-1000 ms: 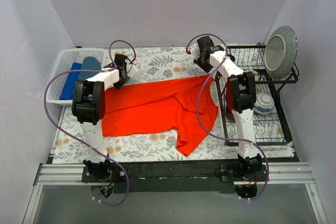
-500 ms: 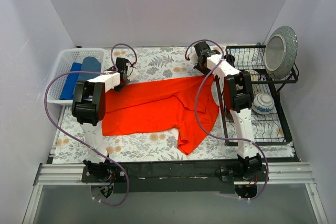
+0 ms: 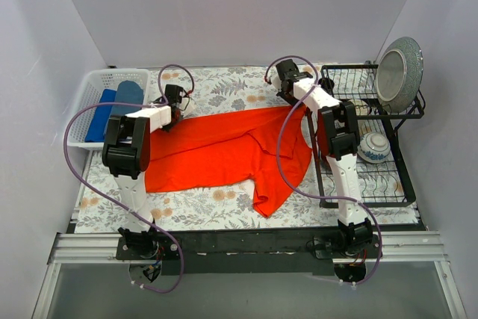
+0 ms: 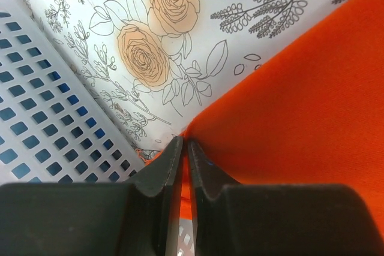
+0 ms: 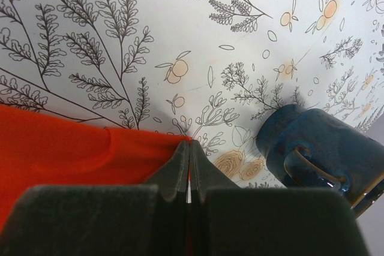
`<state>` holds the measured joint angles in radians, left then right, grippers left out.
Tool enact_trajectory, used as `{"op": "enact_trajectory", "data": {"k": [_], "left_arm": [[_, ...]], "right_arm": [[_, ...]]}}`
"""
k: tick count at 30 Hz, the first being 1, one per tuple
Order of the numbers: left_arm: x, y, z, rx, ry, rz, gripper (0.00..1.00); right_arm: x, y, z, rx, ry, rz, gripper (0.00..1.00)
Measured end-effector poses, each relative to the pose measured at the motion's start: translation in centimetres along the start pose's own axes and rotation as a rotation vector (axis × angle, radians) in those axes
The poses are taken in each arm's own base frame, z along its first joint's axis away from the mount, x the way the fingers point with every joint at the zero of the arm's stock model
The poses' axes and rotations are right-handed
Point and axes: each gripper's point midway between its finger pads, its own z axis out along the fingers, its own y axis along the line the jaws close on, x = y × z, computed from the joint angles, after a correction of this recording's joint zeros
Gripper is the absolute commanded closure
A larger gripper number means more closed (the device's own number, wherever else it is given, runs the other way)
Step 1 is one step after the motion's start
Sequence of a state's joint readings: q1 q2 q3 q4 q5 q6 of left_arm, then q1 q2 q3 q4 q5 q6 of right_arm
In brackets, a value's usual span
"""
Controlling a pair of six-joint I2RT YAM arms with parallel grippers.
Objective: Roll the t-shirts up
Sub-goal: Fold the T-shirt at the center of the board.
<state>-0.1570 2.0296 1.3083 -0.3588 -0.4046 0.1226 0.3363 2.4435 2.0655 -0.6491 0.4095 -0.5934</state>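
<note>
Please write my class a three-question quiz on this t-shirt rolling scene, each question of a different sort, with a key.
1. True or false: the left gripper is shut on an edge of the orange-red t-shirt.
2. Where do the blue t-shirts lie? A: in the white basket. B: in a cardboard box. C: in a drawer.
3. Fill in: in the right wrist view, the dark blue thing on the cloth beside the right gripper is a ____.

Key: 1 true; 2 A; 3 mug.
</note>
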Motion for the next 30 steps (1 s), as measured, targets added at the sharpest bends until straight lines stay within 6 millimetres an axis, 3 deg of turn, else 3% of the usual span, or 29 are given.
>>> {"op": "enact_trajectory", "data": {"k": [2, 3, 4, 10, 14, 18, 20, 22, 26, 28, 30], "left_arm": [[-0.2, 0.2, 0.0, 0.007, 0.003, -0.007, 0.79], [-0.5, 0.4, -0.1, 0.015, -0.001, -0.015, 0.77], [-1.0, 0.7, -0.2, 0.026, -0.010, -0.033, 0.74], [-7.2, 4.5, -3.5, 0.033, -0.181, -0.137, 0.64], [-11.7, 4.3, -7.7, 0.082, -0.343, -0.146, 0.61], [-14.4, 0.9, -12.6, 0.260, -0.486, -0.139, 0.56], [-15.4, -1.3, -15.1, 0.381, -0.560, -0.155, 0.53], [-15.3, -3.6, -17.6, 0.516, -0.610, -0.193, 0.52], [-14.4, -7.7, -20.9, 0.734, -0.634, -0.296, 0.44], [-13.8, -9.6, -21.3, 0.823, -0.600, -0.360, 0.45], [-13.2, -11.2, -21.1, 0.881, -0.556, -0.418, 0.46]], "right_arm": [[-0.1, 0.0, -0.1, -0.002, -0.003, 0.011, 0.83], [-0.3, 0.1, -0.1, -0.009, -0.009, 0.019, 0.71], [-0.5, 0.0, -0.3, -0.014, -0.019, 0.027, 0.68], [-3.1, -0.4, -2.5, -0.059, -0.126, 0.067, 0.60], [-6.0, -0.7, -7.4, -0.090, -0.262, 0.072, 0.58], [-7.5, 0.7, -14.3, -0.173, -0.425, 0.033, 0.59], [-6.8, 2.4, -16.7, -0.238, -0.476, -0.014, 0.59], [-4.7, 4.7, -17.7, -0.319, -0.485, -0.071, 0.58], [1.3, 10.8, -16.6, -0.522, -0.412, -0.199, 0.54], [4.2, 13.8, -15.9, -0.619, -0.370, -0.238, 0.54], [5.8, 15.7, -15.8, -0.688, -0.350, -0.251, 0.54]]}}
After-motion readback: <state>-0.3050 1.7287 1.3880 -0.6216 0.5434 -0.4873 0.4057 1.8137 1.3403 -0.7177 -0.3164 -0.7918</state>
